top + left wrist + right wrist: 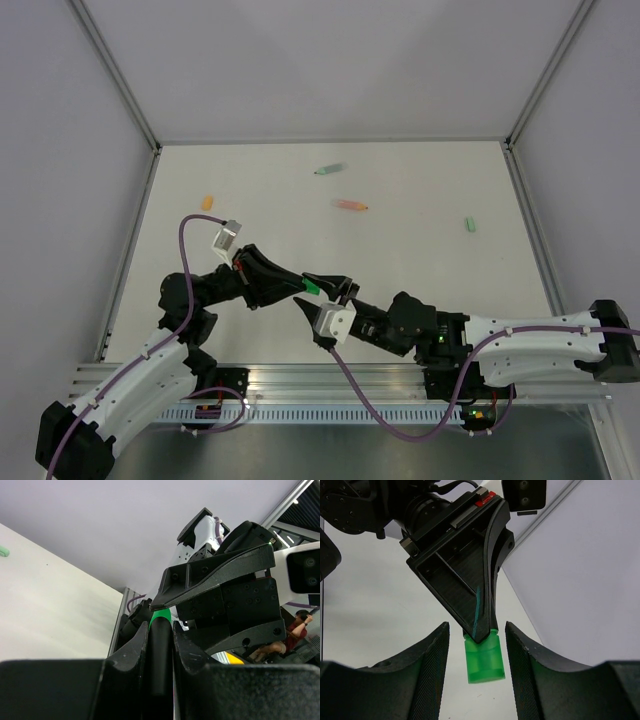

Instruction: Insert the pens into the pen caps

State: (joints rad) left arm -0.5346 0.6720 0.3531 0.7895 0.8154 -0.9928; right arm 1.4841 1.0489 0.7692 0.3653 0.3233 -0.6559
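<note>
**Item 1, orange cap** (207, 202): is lying on the table, well apart from the left fingers, out to their left and on the far side of them.

**Item 2, left gripper** (300, 283): its fingers (135, 665) are clamping the black pen (161, 655) from both sides.

**Item 3, black pen:** is being held off the table, its long axis running in line with the left fingers. Its bright green end (484, 660) is sticking out past their tips and pointing toward the right arm. Whether that green piece is a cap or the pen's own end cannot be told.

**Item 4, mint green pen** (328, 169) and **salmon orange pen** (350, 205): both are lying flat, long axes roughly across the table, well beyond both sets of fingertips.

**Item 5, right gripper** (478, 640): its fingers (432, 675) are standing spread on either side of the green end, a gap showing on each side, gripping nothing.

**Item 6, mint green cap** (469, 224): is lying well apart, beyond and right of the right fingers.

**Surface and room:** an off-white table (420, 180) is sitting inside pale grey walls (320, 60) with metal corner posts (120, 80).
</note>
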